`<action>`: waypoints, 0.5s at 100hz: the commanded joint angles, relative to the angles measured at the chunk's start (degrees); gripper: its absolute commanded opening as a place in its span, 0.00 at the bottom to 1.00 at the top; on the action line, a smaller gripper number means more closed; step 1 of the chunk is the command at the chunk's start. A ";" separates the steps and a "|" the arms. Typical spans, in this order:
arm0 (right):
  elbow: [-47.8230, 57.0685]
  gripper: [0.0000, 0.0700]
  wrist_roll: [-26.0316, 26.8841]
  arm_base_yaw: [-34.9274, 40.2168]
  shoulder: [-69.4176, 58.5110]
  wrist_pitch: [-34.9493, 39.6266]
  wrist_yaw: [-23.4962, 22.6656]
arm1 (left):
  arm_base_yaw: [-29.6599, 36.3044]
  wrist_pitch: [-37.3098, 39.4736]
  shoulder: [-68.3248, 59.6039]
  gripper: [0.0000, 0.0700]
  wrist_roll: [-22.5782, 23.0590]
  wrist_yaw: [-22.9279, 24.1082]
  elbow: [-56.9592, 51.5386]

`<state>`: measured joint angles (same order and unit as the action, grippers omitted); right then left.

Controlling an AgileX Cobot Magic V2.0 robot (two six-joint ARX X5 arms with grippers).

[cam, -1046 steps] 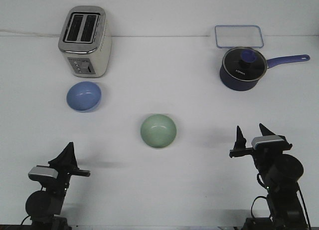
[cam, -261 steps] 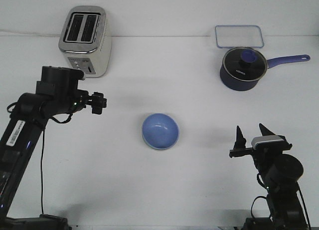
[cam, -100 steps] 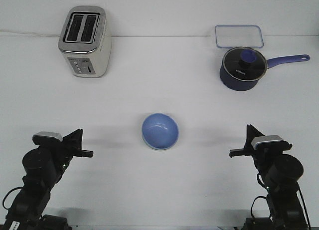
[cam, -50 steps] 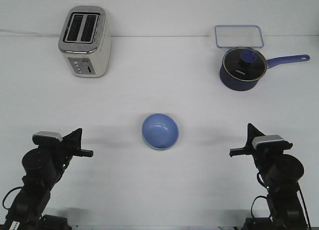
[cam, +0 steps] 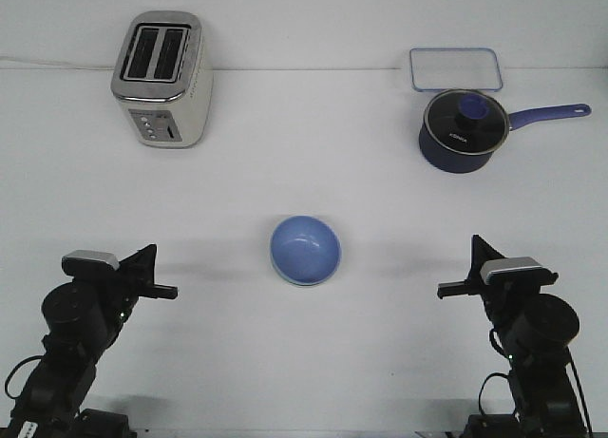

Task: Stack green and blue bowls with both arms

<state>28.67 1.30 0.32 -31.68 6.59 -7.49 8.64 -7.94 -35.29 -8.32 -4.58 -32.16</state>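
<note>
While both arms sat folded at the near edge of the white bench point(cam: 313, 153), the blue bowl point(cam: 305, 249) rested nested in the green bowl point(cam: 306, 281), of which only a thin pale rim showed beneath the blue one's near side. The stack stood upright on the bench between the two pincers, ahead of both, and well apart from each.

The left pincer point(cam: 152, 272) hung near the bench's near left corner, its dark fingers pointing inward toward the stack. The fingers lay together, with no gap visible between them, and they held nothing. The right pincer point(cam: 465, 272) occupied the mirrored place at the near right, its fingers likewise pointing inward; these too appeared closed together and empty, although the single view showed them only as one dark wedge.

Far ahead of the left pincer, close to the back wall, a silver two-slot toaster point(cam: 161, 79) stood upright. Far ahead of the right pincer stood a dark navy saucepan point(cam: 461, 130) under a glass lid, its blue handle pointing away to the right. Just behind the saucepan lay a clear rectangular container lid with a blue rim point(cam: 455, 69), flat on the bench. None of these touched the bowls.
</note>
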 commanded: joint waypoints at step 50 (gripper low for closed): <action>0.13 0.00 0.37 0.04 -0.24 -0.61 0.02 | -0.02 1.42 5.51 0.01 2.34 0.28 0.83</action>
<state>28.67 1.30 0.32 -31.68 6.59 -7.49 8.64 -7.44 -30.76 -7.57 -4.56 -31.99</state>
